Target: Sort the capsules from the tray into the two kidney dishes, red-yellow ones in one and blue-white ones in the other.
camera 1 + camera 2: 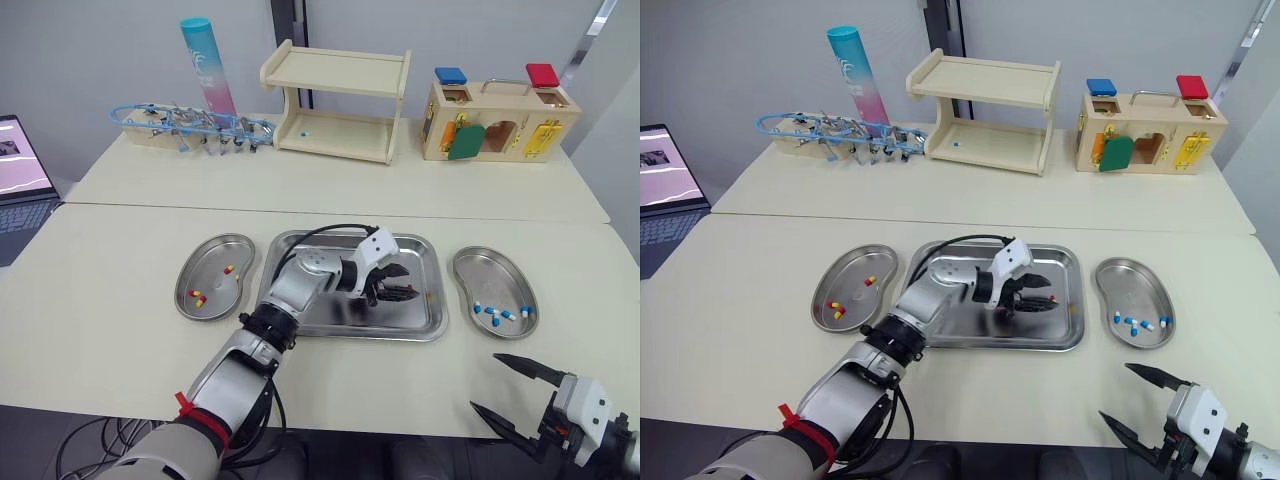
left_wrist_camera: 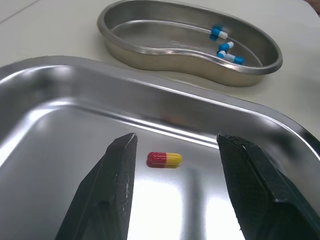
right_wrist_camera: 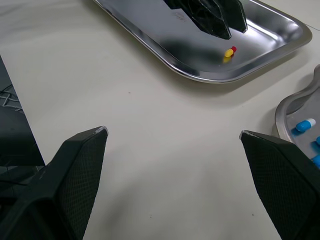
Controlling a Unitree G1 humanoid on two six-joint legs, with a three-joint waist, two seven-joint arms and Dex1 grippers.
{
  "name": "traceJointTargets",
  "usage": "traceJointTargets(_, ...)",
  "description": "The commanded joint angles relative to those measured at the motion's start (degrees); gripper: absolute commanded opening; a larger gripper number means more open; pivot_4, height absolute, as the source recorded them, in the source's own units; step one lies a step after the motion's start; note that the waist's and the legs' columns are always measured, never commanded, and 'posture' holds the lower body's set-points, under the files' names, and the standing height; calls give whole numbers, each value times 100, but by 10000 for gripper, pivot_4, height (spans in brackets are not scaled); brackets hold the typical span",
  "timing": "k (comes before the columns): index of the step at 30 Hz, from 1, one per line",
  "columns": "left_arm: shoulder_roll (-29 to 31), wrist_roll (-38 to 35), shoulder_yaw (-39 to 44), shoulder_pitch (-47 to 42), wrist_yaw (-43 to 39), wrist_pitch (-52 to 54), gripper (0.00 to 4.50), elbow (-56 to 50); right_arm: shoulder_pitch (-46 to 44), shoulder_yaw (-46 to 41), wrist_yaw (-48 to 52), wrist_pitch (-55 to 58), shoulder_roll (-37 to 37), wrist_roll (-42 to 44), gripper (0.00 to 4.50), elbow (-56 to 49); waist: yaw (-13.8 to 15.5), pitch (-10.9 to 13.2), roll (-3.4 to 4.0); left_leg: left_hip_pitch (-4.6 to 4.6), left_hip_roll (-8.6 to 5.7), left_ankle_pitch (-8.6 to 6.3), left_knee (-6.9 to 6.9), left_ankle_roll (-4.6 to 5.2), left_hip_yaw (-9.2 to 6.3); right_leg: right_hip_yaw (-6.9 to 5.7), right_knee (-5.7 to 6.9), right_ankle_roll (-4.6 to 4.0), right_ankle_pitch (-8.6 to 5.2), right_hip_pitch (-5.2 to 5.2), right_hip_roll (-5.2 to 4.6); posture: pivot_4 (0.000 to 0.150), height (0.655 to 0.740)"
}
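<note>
Almost done, by the look: left dish [image 1: 205,262] is holding few red-yellow caps. [image 1: 198,298], right dish [image 1: 495,275] several blue-white caps. [image 1: 497,316]. Last red-yellow capsule [image 2: 164,159] is lying in tray [image 1: 420,250] btw. wide-spread fingers of left gripper [image 2: 175,140]; right gripper [image 1: 485,381] is hovering wide, empty.

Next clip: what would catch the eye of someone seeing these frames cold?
The left gripper hangs open over the steel tray at centre, straddling a lone red-yellow capsule. Flanking the tray, the left kidney dish holds red-yellow capsules and the right kidney dish holds blue-white capsules. The right gripper hovers open nearer the robot, on its right.
</note>
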Motion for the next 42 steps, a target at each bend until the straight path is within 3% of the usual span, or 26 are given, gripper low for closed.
traceJointTargets(1,-169,238,-34,-212,8,-461,25857,371,69,-4,-129,7,-18,47,45000,-336,1,0,-1,0,0,0,0,0,0,0,0,0,0,0,0,1500,7400)
traceJointTargets(12,-367,592,-30,-284,-109,-844,25857,1048,-3,-66,-440,408,-55,186,45000,-771,11,0,0,0,0,0,0,-1,-1,0,0,1,0,1,0,1500,7400)
traceJointTargets(15,-397,639,-18,-296,-72,-865,20024,1122,-26,-87,-479,523,-86,222,45000,-859,12,-1,0,0,0,0,1,0,-1,-1,0,1,0,2,0,1500,7400)
traceJointTargets(20,-423,710,-35,-229,-128,-866,5726,1100,-94,-117,-563,745,-129,281,45000,-1015,12,-2,-1,1,0,0,1,-1,-1,-1,0,1,0,2,0,1500,7400)
traceJointTargets(28,-380,626,44,-128,-238,-773,4944,713,-253,-80,-674,1027,-214,323,45000,-1168,8,-3,-1,1,0,0,2,-1,-1,-1,1,1,0,3,0,1500,7400)
traceJointTargets(34,-115,438,200,26,-328,-439,4941,-214,-393,-71,-702,1191,-282,367,45000,-1236,-1,-2,-1,1,0,1,2,-2,-1,0,2,1,0,1,0,1500,7400)
traceJointTargets(42,960,-196,809,808,-165,1354,4939,-3264,-1158,222,-642,1547,-493,465,45000,-1323,-17,-6,5,4,2,9,1,-16,-2,3,3,0,1,2,0,1500,7400)
